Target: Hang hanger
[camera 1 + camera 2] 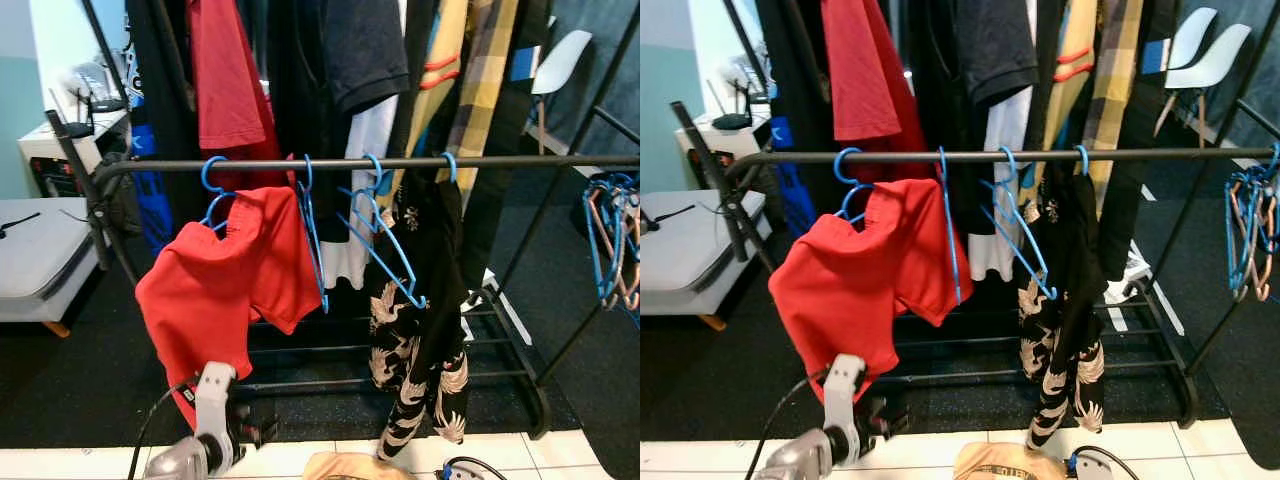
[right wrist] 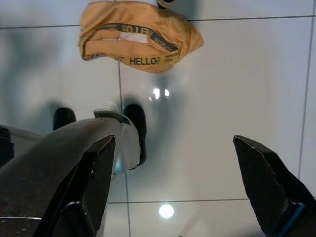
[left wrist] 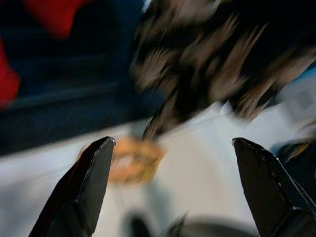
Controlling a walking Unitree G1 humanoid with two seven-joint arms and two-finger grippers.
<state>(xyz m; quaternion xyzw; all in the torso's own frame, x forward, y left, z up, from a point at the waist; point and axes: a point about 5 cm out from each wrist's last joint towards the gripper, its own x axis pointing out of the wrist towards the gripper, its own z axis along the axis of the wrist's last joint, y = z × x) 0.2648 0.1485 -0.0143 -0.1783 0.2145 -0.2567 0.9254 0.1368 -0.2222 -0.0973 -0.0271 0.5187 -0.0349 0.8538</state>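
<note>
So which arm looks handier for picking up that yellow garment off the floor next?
Probably the right. Its wrist view looks straight down at the yellow garment on the white tiles, jaws open. The left gripper is raised toward the red shirt, also open.

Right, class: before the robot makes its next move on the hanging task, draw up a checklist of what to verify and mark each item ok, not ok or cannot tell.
1. Red shirt on its blue hanger, hooked on the rail: ok.
2. Shirt sits square on the hanger: not ok, it slumps to one side.
3. Left gripper open and holding nothing: ok.
4. Right gripper open and holding nothing, pointing at the floor: ok.
5. Empty blue hangers on the rail: ok.
6. Orange garment off the floor: not ok, it lies on the white tiles.
</note>
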